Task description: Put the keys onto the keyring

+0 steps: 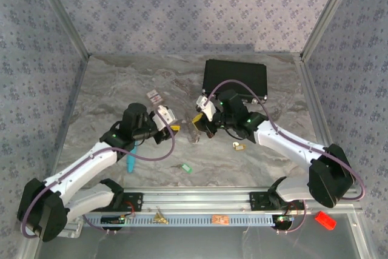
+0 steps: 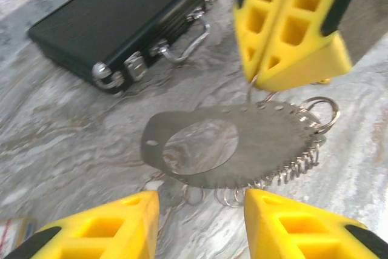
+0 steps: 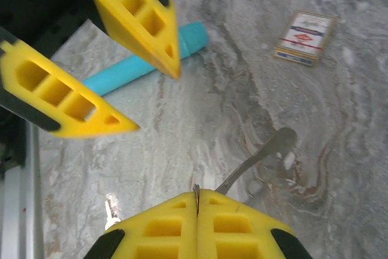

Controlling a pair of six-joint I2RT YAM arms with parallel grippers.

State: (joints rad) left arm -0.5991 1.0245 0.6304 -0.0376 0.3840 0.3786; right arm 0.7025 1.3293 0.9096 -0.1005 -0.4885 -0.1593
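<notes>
Starting at the near side of the worktop, the green-headed key lies flat near the centre. The teal pen lies to its left, partly under the left arm. The yellow-gold-headed key lies farther back and to the right, just beside the right arm. Both keys are loose on the surface, apart from the keyring.

At mid-worktop the two arms face each other. The right fingers are clenched on the rim of the keyring, a flat silvery plate with a round hole and many small wire loops along its edge. The keyring extends leftward from that grasp toward the left fingers. The left fingers are released: they stand apart, flanking the keyring's free edge, and no contact is visible. The keyring is held clear of the worktop.

Farther back, a small red-and-white card box lies left of centre. The closed black case lies at the far side, right of centre.
</notes>
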